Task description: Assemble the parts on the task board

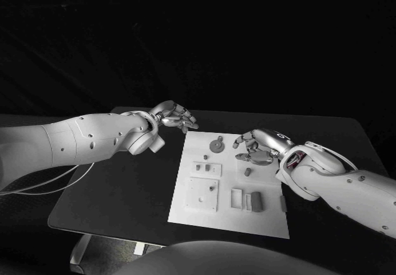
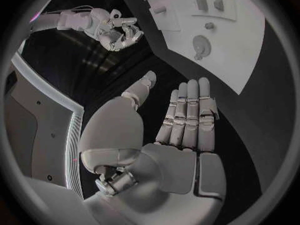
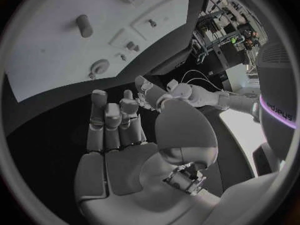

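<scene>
Both robot hands, left (image 1: 171, 116) and right (image 1: 257, 146), hang spread and empty; lower the right squarely over the small peg (image 1: 248, 171) on the board (image 1: 248, 224).

The task board (image 1: 188, 215) lies at the centre of the table (image 1: 115, 195). On it, a round part (image 1: 217, 145) sits at the far end, a small upright part (image 1: 248, 171) mid-board, and a block-shaped part (image 1: 256, 201) nearer the robot, toward its right.
</scene>
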